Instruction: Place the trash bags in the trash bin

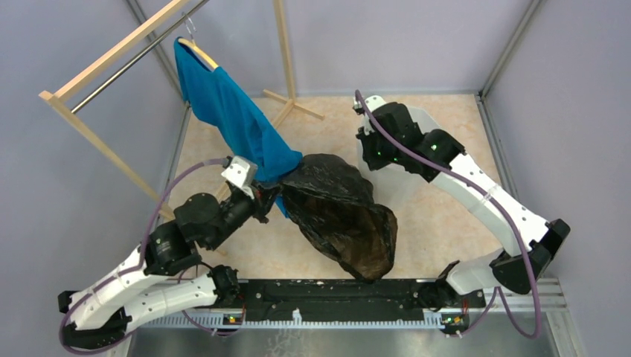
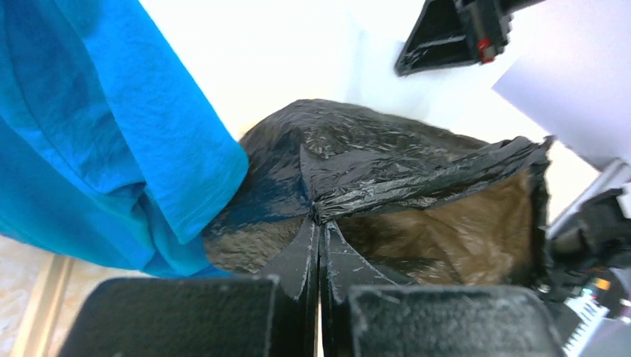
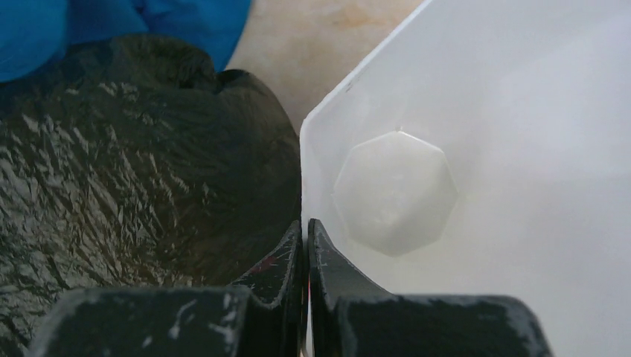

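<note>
– Black, glossy, crinkled plastic trash bag [image 1: 338, 216]: position?
– Outside the bin. It hangs from my left gripper [image 2: 320, 221], between my two arms. The fingers are pressed together on a gathered fold at the bag's rim. The mouth gapes and the inside reads brownish. One side touches the outer wall of the translucent frosted-white faceted trash bin [image 3: 521, 111].
– Right gripper [image 3: 305, 232]?
– Pinching the bin's rim, one finger inside the wall and one outside, right beside the bag. The wrist view looks down to the bin's many-sided floor.
– Other contacts?
– The blue cloth T-shirt [image 1: 231, 119] hangs from the wooden rack [image 1: 111, 53]. Its lower edge overlaps the bag next to my left gripper.
</note>
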Robot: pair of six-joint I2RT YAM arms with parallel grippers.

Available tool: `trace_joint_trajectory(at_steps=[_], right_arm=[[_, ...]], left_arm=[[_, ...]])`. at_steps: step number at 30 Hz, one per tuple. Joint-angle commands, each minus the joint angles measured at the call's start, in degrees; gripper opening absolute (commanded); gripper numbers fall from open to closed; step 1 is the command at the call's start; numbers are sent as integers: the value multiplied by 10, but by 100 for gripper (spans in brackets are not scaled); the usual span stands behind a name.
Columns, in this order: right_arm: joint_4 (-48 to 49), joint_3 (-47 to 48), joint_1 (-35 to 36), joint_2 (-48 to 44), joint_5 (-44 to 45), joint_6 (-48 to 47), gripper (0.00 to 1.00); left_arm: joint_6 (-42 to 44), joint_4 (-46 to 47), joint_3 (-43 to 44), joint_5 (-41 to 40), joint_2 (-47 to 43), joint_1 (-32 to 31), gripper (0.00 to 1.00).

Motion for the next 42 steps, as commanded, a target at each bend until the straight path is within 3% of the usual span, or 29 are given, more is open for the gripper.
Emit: trace_joint_trajectory(at_steps=[1,4,8,14,20,25,30,34,39,42], right_arm=[[15,-25,21,-36,-58,14,0],[21,-40,21,-45,-52,9,1],[5,-25,22,-79,-53,9,32],[-63,-13,22,-159,-60,9,61],[-15,-135,29,-272,-245,41,85],[101,-229,115,-321,-271,104,88],[146,-197,262,-240,-82,82,91],[149,-154,278,-176,45,38,94],[250,-148,284,-155,-11,26,94],[298,-164,319,-145,35,51,94]], left_arm=[[-60,-51,40,43,-30,-1,0],[-87,-91,56,3,-37,-1,0],[-126,-119,65,-41,-44,-1,0],[-141,-110,53,-43,-32,-1,0],[-133,-95,66,-27,-1,-1,0],[-138,-101,89,-18,22,-1,0],[-152,-85,110,12,37,-1,0],[-160,-78,127,34,52,-1,0],[-167,-69,170,46,93,-1,0],[-163,-42,201,60,125,-1,0]])
